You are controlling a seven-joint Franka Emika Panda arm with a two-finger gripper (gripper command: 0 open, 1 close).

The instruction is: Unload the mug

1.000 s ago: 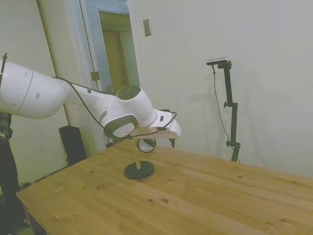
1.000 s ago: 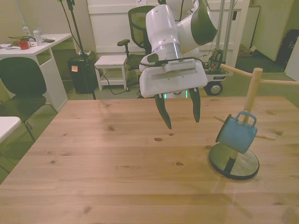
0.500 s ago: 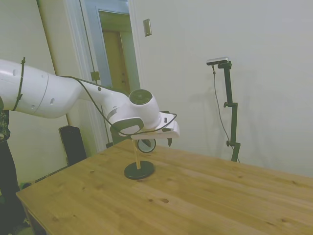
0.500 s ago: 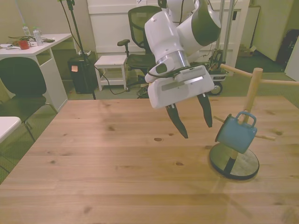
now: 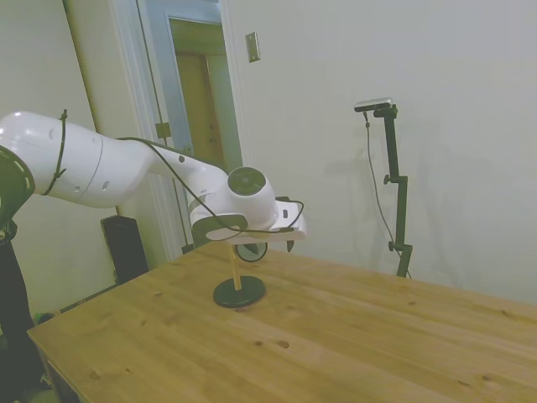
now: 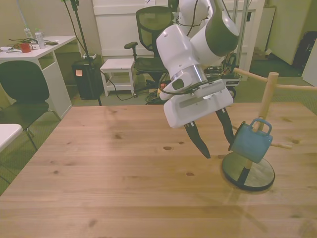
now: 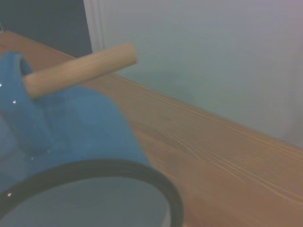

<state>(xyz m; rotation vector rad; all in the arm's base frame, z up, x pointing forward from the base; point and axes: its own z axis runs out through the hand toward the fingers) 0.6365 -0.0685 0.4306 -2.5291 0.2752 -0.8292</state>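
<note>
The pale blue mug (image 6: 250, 142) hangs by its loop handle on a low peg of the wooden stand (image 6: 267, 97), mouth tilted toward the front view's left. The stand's black round base (image 6: 248, 172) sits on the table. My gripper (image 6: 218, 149) is open and tilted, just left of the mug in the front view, with one fingertip (image 6: 230, 143) close to the rim and nothing between the fingers. From the side, the mug (image 5: 252, 249) shows as a ring under my hand, beside the gripper (image 5: 281, 246). Up close, the wrist view shows the mug (image 7: 75, 142), its dark rim and a peg (image 7: 80, 69).
The wooden table (image 6: 114, 173) spreads wide to the front view's left of the stand. A long upper peg (image 6: 297, 87) sticks out toward the front view's right. Beyond the table are an office chair (image 6: 148, 29), a white desk (image 6: 34, 52) and a dark chair (image 6: 22, 94).
My gripper has swung toward the front view's right and tilted over, ending close beside the mug's mouth, still open. The mug and stand have not moved.
</note>
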